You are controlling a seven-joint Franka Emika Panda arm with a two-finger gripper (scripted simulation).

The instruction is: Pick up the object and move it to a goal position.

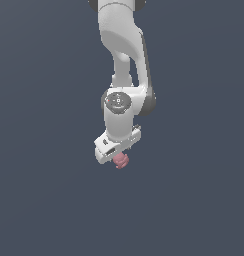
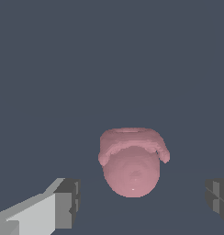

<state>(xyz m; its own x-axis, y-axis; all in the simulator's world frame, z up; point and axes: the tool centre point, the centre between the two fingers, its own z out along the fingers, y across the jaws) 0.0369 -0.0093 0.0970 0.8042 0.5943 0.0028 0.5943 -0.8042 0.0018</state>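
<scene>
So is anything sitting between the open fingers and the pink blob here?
Nothing visible does. In the wrist view the pink blob lies in the gap of the gripper, with bare dark surface between it and each finger pad. The exterior view shows only the arm and the blob. No goal marker is visible.

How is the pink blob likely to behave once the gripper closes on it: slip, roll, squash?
The pink blob looks rounded below, so it may roll or twist. Its lumpy upper rim could give the fingers some purchase. Stiffness cannot be judged; being small, it is probably light.
</scene>
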